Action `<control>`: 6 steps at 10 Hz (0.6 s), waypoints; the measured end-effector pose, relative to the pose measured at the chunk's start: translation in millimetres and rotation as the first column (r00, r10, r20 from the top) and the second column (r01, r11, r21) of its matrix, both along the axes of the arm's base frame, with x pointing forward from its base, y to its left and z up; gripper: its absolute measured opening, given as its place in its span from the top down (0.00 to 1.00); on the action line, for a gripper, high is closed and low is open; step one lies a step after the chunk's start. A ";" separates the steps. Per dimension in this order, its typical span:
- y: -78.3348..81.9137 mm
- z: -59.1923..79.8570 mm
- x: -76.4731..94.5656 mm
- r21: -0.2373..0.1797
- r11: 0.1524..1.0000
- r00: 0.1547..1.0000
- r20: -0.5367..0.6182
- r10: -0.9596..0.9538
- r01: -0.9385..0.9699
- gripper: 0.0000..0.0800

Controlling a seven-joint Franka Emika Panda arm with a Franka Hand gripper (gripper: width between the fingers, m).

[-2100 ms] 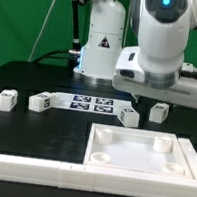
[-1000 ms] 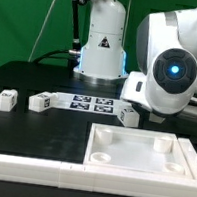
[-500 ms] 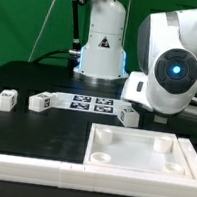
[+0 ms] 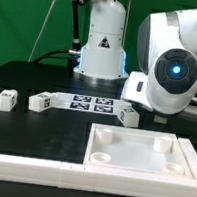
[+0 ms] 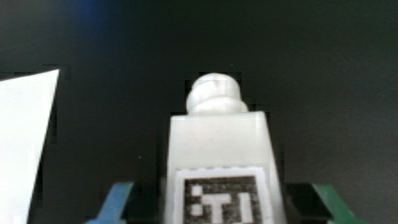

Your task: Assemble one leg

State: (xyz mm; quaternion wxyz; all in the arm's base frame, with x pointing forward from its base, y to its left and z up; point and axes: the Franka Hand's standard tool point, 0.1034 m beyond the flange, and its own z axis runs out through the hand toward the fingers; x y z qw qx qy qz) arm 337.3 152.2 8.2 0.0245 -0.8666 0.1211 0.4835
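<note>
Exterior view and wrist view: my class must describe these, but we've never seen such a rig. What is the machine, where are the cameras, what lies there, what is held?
The machine is a robot arm with a two-finger gripper. The exterior view comes from a camera off the arm; the wrist view from one on its wrist. On the black table lie three small white legs, a flat marker board and a large white tray-like top. In the wrist view the gripper grips a fourth leg, its square tag facing the camera. The arm hides this in the exterior view.
</note>
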 end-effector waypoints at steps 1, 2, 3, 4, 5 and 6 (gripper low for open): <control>-2.2 13.1 6.1 0.009 1.000 1.000 -0.017 0.007 -0.007 0.64; -3.8 26.1 17.5 0.014 1.000 1.000 -0.005 0.002 -0.002 0.64; -5.1 34.1 24.0 0.016 1.000 1.000 0.008 -0.002 0.002 0.64; -5.3 47.0 31.5 0.022 1.000 1.000 -0.004 0.004 -0.003 0.64; -2.6 52.6 43.6 0.029 1.000 1.000 0.007 0.007 -0.007 0.64; -1.2 46.8 44.6 0.024 1.000 0.999 0.045 0.002 -0.003 0.64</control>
